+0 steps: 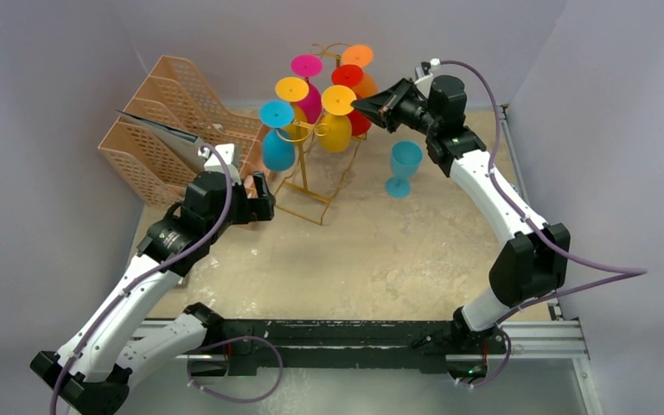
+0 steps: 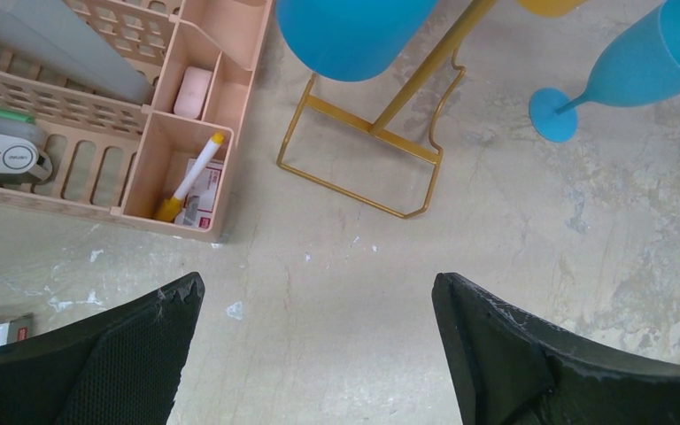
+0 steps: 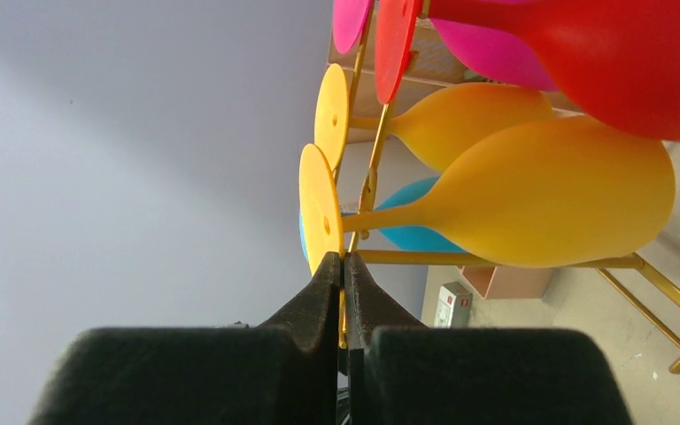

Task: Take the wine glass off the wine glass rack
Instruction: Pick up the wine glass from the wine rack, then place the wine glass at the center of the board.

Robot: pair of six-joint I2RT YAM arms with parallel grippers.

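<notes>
- The wine glass rack (image 2: 411, 88) stands on the table (image 1: 354, 259) towards the far side, with its wire base flat on the surface.
- Several coloured glasses hang upside down from the rack's top, feet up and bowls down.
- The yellow wine glass (image 3: 540, 195) hangs on the side of the rack nearest the right arm, its stem lying along a gold rail.
- The right gripper (image 3: 341, 266) is raised to the level of the glass feet, its two fingers pressed tightly together.
- Its tips sit right at the rim of the yellow wine glass's foot, beside the rail; whether they nip anything cannot be told.
- A second yellow glass (image 3: 469, 119), a red glass (image 3: 602, 53) and a magenta glass (image 3: 487, 57) hang just beyond it.
- A blue glass (image 1: 277, 149) hangs on the rack's left side.
- The left gripper (image 2: 317, 288) hovers high over bare table in front of the rack, fingers spread wide and holding nothing.
- A teal glass (image 1: 405, 164) stands upright on the table to the right of the rack, apart from it.
- A peach lattice organizer (image 1: 169, 112) sits left of the rack, with a yellow-capped marker (image 2: 190, 177) in one compartment.
</notes>
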